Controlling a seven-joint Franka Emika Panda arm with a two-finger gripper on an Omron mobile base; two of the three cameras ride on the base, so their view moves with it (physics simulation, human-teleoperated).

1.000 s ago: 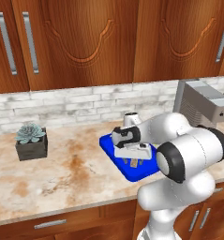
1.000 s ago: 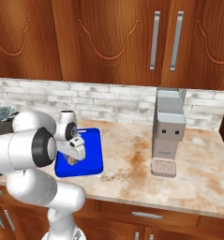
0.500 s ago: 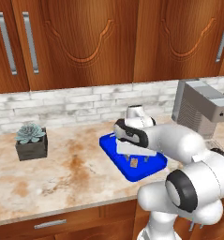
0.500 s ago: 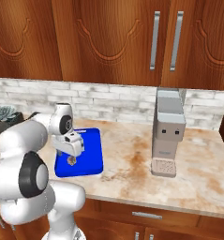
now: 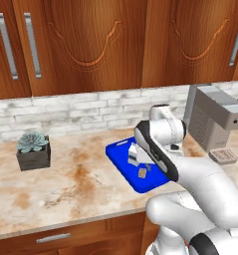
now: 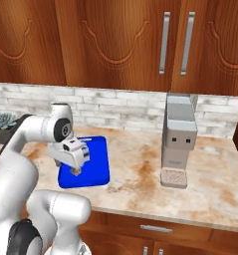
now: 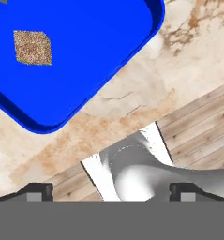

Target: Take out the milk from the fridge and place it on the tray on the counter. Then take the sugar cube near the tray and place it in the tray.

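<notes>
- Tray (image 5: pixel 121 155): a bright blue flat tray lying on the counter (image 5: pixel 65 184), near its front edge, with the slot handle at the far end.
- Sugar cube (image 5: pixel 142 172): a small tan speckled cube resting inside the tray, toward the near end; in the hand view it lies on the blue floor (image 7: pixel 33 47) apart from the rim.
- Milk (image 5: pixel 134 154): a white carton stands in the tray, just behind the sugar cube (partly hidden by the arm in the left base view, so its blue band cannot be made out).
- Gripper (image 6: pixel 76 168): it hangs over the near part of the tray, pointing down. In the hand view the two dark finger tips (image 7: pixel 36 191) sit far apart at the bottom corners, so the jaws stand wide with nothing between them.
- The hand view also takes in the tray's rounded near corner, the counter's front strip and the wood floor (image 7: pixel 197 136) below.
- Potted succulent (image 5: pixel 33 150): a dark square pot on the counter, well to the left of the tray.
- Coffee machine (image 6: pixel 179 140): a grey unit standing on the counter to the right of the tray, against the pale brick backsplash (image 5: pixel 75 109).
- Wooden cabinets (image 5: pixel 90 45) with metal handles hang above (drawers run beneath the counter).
</notes>
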